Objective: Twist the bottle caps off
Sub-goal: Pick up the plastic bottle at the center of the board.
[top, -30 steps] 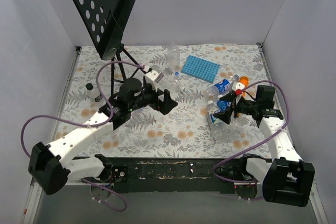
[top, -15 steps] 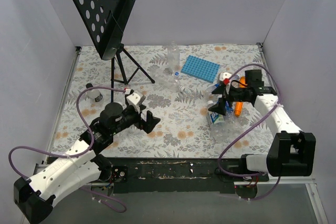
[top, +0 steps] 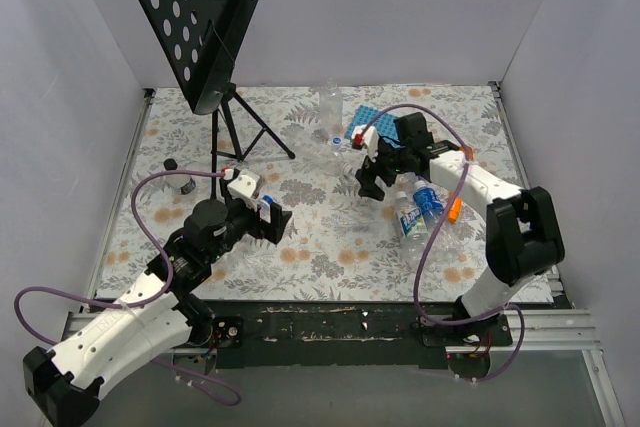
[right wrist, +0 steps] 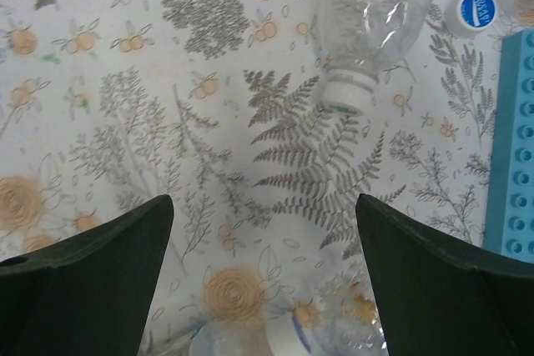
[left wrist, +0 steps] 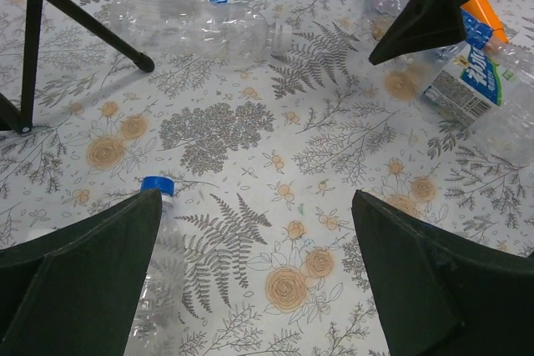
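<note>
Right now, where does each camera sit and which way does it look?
Top external: above and behind the arms, looking down at the table; left gripper and right gripper show.
Left wrist: on the left arm, looking forward and down; its fingers show beside a blue-capped bottle.
Right wrist: on the right arm, looking steeply down; its fingers show below a clear bottle.
Shared: both wrist views catch the blue tray and loose blue cap.

From the left wrist, the blue-capped bottle (left wrist: 167,281) runs off the bottom edge. From the right wrist, the blue tray (right wrist: 511,139) is cut by the right edge, a clear bottle (right wrist: 375,6) by the top.
</note>
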{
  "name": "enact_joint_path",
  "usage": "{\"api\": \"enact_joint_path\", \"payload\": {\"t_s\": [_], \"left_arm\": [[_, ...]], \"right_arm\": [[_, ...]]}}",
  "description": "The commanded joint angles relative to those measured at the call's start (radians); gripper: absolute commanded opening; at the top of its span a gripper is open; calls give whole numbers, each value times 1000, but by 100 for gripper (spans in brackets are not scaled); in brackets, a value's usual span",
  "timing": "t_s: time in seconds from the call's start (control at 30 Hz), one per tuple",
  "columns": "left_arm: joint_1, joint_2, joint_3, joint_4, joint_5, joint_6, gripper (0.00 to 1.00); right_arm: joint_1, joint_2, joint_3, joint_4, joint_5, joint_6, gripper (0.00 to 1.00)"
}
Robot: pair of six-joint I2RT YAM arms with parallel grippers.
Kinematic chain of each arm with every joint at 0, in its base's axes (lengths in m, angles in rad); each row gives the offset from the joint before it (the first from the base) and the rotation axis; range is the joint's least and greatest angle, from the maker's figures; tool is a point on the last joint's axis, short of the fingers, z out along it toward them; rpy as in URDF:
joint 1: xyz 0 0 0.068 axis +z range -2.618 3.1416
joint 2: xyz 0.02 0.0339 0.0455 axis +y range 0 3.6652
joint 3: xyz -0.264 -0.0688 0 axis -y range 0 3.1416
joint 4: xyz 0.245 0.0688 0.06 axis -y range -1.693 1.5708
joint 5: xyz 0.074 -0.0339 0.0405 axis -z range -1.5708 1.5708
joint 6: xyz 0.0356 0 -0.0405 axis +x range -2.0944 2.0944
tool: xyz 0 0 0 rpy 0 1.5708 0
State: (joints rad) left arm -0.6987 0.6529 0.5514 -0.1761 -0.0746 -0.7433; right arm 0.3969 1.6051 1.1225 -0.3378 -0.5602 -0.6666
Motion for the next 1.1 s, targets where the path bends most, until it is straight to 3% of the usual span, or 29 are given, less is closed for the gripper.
{"api": "enact_joint_path", "payload": {"t_s": [0.0, 0.37, 0.6, 0.93, 1.07], "left_arm": [[7, -3, -7, 9, -73, 24, 98], [24, 16, -8, 17, -80, 35, 98], [30, 13, -10, 20, -80, 36, 98], [34, 13, -10, 21, -76, 36, 98], [36, 10, -10, 21, -73, 36, 98]], "right_arm": [[40, 125, 149, 108, 172, 119, 98], [66, 371, 332, 122, 191, 194, 92], [77, 440, 379, 128, 187, 219, 86], [82, 498, 428, 109, 184, 234, 70], [82, 503, 428, 105, 184, 237, 56]]}}
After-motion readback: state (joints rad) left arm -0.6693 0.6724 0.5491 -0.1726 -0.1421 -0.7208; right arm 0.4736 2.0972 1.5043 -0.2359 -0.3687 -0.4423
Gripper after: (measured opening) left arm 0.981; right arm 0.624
